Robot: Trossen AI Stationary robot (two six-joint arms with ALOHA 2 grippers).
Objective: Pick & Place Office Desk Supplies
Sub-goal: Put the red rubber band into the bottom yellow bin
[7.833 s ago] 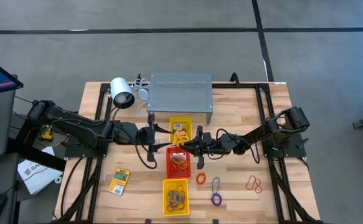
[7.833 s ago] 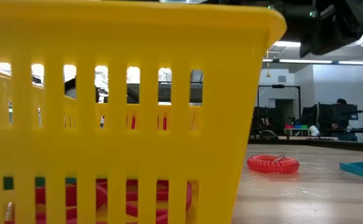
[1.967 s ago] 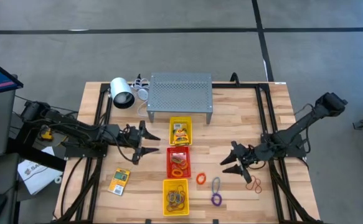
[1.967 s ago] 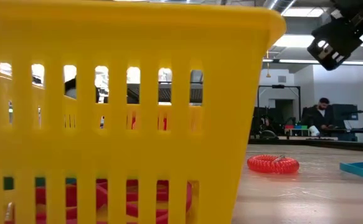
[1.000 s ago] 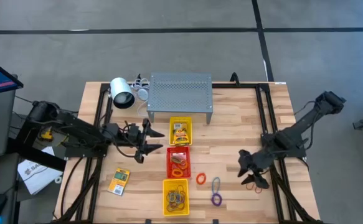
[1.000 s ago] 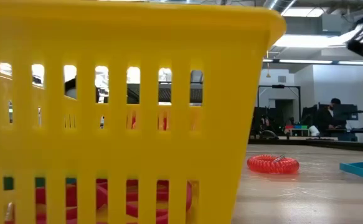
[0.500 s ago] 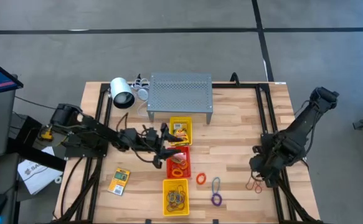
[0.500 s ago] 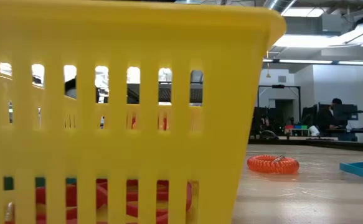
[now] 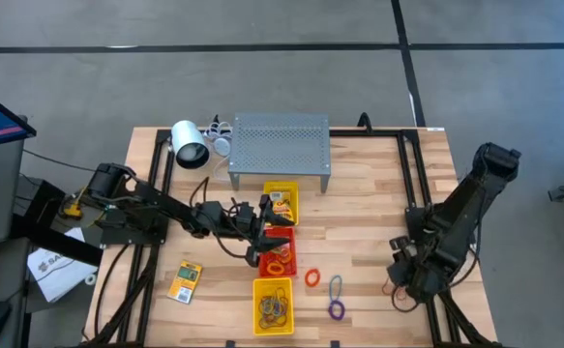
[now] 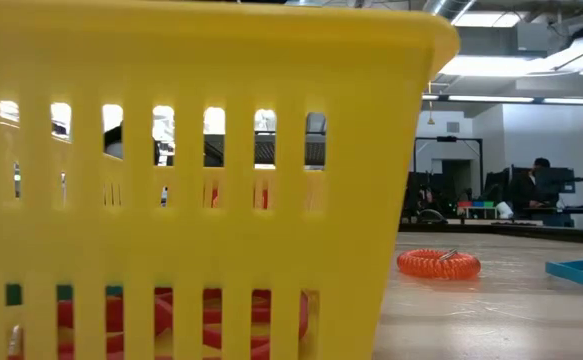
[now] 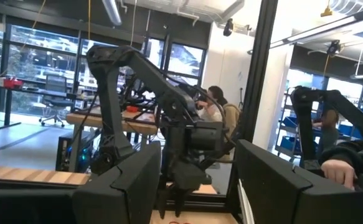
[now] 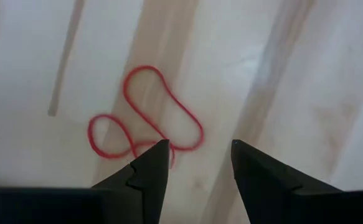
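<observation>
Left hand: over the red tray, near its end toward the upper yellow tray; fingers spread wide with nothing between them.
Right hand: low over the right side of the tabletop, above the red loop; fingers parted with a clear gap, holding nothing.
Red loop: a thin band twisted into a figure-eight shape, flat on the wood, just ahead of the right fingertips in the right wrist view; whether they touch it I cannot tell. In the high view only a bit of it shows beside the arm.
Red tray: middle of a row of three, with orange bands inside.
Upper yellow tray: nearest the grey perforated stand, a printed packet inside.
Lower yellow tray: at the tabletop's front edge, tangled brownish bands inside; its slotted wall fills most of the low view.
Orange ring: on the wood just right of the red tray; shows as a coiled ring in the low view.
Purple ring: below a pale loop, right of the lower yellow tray.
Card packet: flat on the wood, well left of the trays.
White lamp: lying at the back left, beside the stand.
</observation>
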